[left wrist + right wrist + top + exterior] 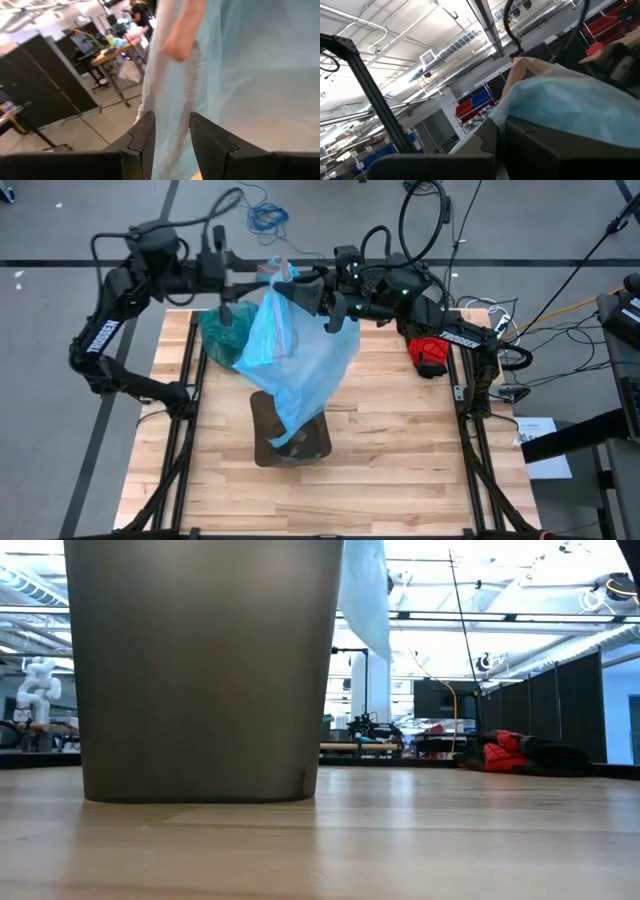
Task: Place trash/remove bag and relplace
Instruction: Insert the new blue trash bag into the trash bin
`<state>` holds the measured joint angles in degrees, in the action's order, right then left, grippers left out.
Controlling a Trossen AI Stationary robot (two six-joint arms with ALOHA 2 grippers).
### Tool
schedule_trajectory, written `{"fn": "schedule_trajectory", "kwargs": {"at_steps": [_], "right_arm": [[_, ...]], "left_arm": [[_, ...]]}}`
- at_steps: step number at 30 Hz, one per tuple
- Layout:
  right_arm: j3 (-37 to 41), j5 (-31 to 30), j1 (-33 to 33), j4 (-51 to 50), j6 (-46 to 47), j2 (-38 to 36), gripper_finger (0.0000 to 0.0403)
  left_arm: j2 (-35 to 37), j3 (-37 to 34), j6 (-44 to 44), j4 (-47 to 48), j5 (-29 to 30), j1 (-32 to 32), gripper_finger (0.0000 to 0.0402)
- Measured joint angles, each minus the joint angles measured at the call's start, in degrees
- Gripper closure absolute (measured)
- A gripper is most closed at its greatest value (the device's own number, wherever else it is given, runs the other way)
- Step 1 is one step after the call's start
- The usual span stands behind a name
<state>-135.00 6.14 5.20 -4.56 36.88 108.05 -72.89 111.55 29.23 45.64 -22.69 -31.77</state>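
Brown bin (205, 670), sky-blue bag (295, 355) between both grippers.

Bright, even overhead light; ceiling strips (465, 42) glare in the right wrist view, and the brown bin (205, 670) looms soft, backlit

Two plastic bags show: one pale sky-blue bag (300, 360) and one dark teal-green bag (222, 332) near the tabletop's (400, 460) far left corner. One brown bin (290, 442) stands mid-tabletop. One red glove (432, 355) lies at the far right edge. Two dark arms, each with one pincer: left (226, 310), right (335, 320).
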Motion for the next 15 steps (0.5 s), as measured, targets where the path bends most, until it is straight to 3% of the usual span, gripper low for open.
{"fn": "schedule_trajectory", "kwargs": {"at_steps": [10,15], "right_arm": [[0.0,0.0,0.2,0.0,0.0,0.0,0.0403],[0.0,-0.1,0.2,0.0,0.0,0.0,0.0403]], "left_arm": [[-1.7,0.0,-0.4,-1.9,0.2,5.7,0.0283],[-3.6,0.0,-3.4,-2.7,5.4,7.8,0.0284]]}}
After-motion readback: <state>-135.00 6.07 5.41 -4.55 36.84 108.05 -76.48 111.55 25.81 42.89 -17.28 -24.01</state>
